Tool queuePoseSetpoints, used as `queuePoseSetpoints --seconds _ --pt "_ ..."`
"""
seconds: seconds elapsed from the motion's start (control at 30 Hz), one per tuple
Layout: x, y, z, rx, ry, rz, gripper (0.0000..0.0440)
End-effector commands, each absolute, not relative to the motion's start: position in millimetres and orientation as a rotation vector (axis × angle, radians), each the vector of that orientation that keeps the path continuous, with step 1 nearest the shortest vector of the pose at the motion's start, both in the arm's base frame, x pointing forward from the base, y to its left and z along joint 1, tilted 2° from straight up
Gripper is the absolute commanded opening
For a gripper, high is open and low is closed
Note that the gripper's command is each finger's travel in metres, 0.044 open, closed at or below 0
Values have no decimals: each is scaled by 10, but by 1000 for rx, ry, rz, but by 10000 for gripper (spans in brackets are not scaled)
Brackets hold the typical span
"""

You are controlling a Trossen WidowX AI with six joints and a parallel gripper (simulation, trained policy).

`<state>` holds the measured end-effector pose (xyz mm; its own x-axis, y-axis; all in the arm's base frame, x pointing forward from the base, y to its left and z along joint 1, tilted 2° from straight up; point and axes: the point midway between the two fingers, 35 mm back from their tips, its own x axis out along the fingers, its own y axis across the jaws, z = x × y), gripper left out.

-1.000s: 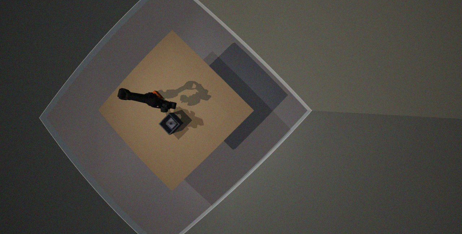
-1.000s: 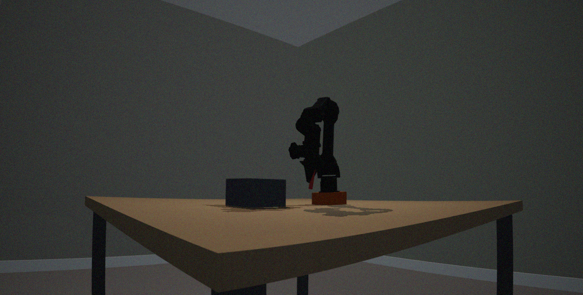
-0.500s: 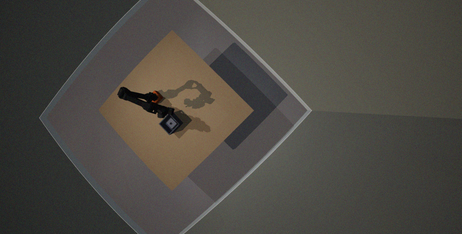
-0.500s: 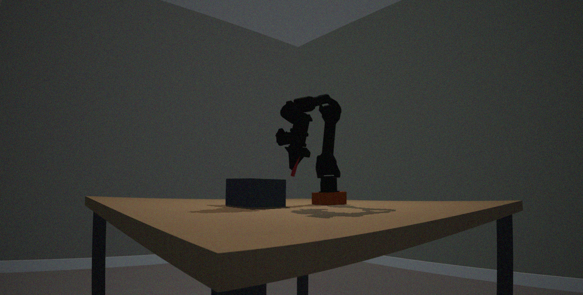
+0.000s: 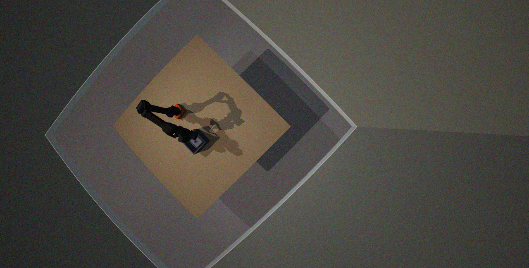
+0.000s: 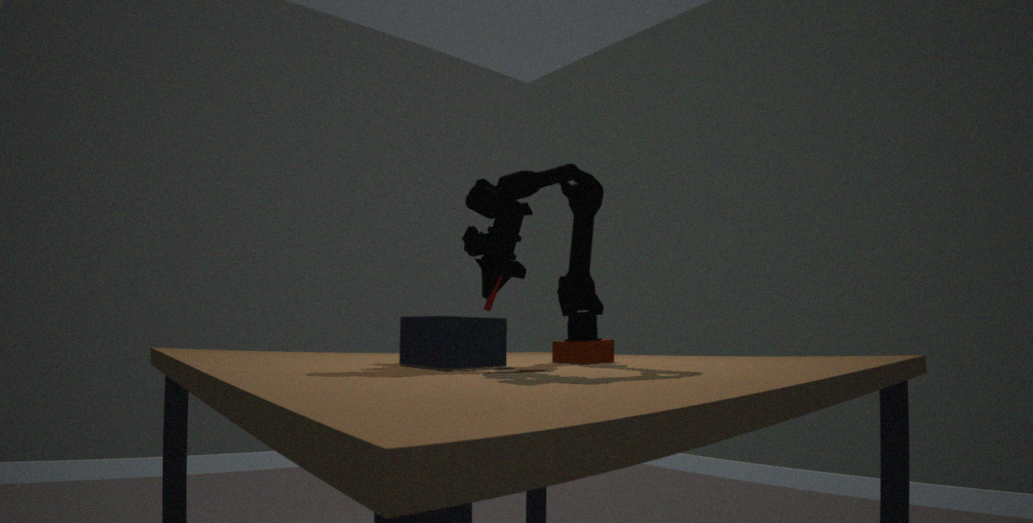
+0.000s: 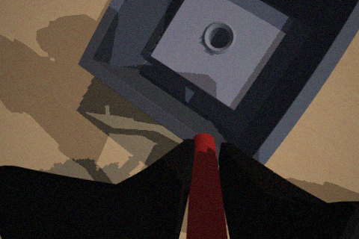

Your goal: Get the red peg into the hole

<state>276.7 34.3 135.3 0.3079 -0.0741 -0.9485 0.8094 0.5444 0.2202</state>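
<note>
The red peg point(image 6: 493, 294) point(image 7: 206, 187) is between the fingers of my gripper point(image 6: 491, 293) point(image 7: 206, 149), which is shut on it. The peg is tilted in the exterior view, and its lower end is a little above the height of the box rim. The dark blue open box point(image 5: 190, 151) point(image 6: 453, 341) point(image 7: 131, 85) stands on the table. In the wrist view the peg's tip shows over the box's near rim, close to a corner. The light grey plate point(image 5: 196, 141) point(image 7: 179, 41) lies at the box bottom, and its round hole point(image 7: 221, 37) is empty. In the top view the peg cannot be made out.
The wooden table point(image 5: 199, 185) point(image 6: 404, 412) carries the box and the arm's orange base block point(image 5: 178, 116) point(image 6: 583, 352), which stands to the right of the box in the exterior view. The box walls rise around the plate. Shadows of the arm fall across the table and the box.
</note>
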Motion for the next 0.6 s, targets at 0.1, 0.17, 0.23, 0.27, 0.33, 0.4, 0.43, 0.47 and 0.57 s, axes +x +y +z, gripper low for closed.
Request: queuePoseSetpoints --seconds 0.1,0.17,0.23,0.27,0.33,0.4,0.43,0.47,0.57 --pt "2936 143 1325 824 1080 -709 0" --pt "2981 84 1308 831 1073 -719 0" --pt "3024 28 1289 838 1069 -728 1" --pt "3044 1 1278 841 1067 -732 2" --pt "3083 -49 1254 849 1066 -740 3" --pt "3117 -96 1228 855 1066 -747 4" --pt "3133 -117 1214 858 1067 -750 5" --pt "3148 -138 1200 861 1069 -753 7" --pt "3187 -190 1150 868 1078 -762 10"
